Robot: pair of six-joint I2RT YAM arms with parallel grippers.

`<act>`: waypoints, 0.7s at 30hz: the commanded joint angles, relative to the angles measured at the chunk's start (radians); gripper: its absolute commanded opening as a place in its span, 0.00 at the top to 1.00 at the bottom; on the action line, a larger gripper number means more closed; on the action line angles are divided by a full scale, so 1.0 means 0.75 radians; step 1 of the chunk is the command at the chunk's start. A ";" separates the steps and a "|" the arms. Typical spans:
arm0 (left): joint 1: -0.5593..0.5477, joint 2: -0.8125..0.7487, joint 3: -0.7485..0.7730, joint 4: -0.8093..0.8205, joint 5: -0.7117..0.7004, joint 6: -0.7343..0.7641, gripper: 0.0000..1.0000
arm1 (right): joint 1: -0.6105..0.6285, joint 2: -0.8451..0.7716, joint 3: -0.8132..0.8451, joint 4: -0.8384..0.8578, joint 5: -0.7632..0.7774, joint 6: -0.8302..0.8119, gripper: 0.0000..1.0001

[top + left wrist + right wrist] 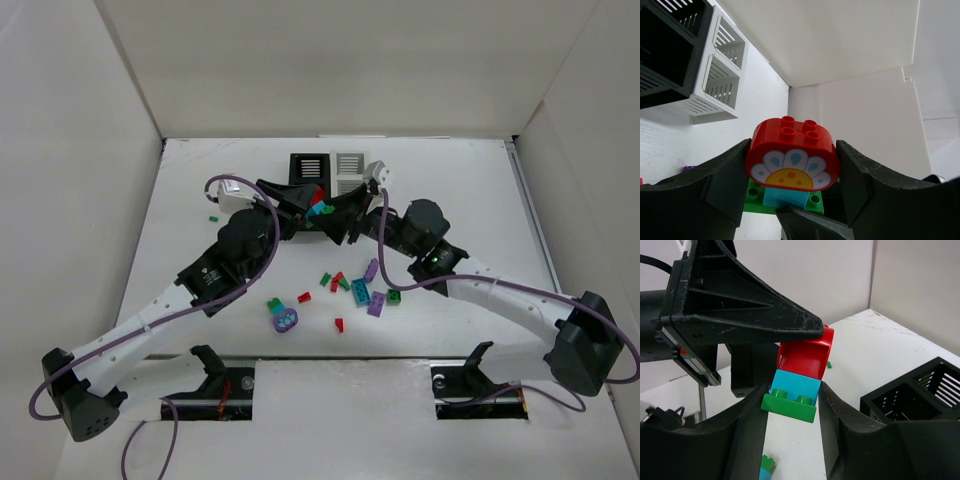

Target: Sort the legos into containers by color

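A: Where is the stack (790, 150) hanging, and which way is it pointing?
B: It is hanging off the table (460, 200), just in front of the black bin (309, 166), on the arms' side; in the left wrist view its studs are pointing up; the red brick's long axis is running straight across between the left fingers.
A: How are the grippers holding it?
B: The left gripper (792, 172) is squeezing the red brick's rounded ends; the right gripper (792, 412) is pinching the teal and green layers below, its fingers closed to their width.
A: Counts?
B: I am counting three layers: one red, one teal, one green; four studs on the red; two bins, the white bin (349, 164) touching the black bin's right side; roughly ten loose bricks (361, 293) are lying in front of the black bin, too small for a sure count.
A: Markings?
B: The red brick is showing a printed flower; white petals with blue drops, a yellow and orange centre.
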 commanded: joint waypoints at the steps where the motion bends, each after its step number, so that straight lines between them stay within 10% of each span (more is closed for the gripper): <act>1: -0.007 -0.020 -0.003 0.084 -0.044 -0.008 0.66 | 0.015 0.008 0.059 0.022 -0.033 -0.009 0.56; 21: -0.007 -0.030 0.080 -0.016 -0.202 0.070 0.66 | 0.015 -0.090 -0.045 -0.238 -0.167 -0.103 0.81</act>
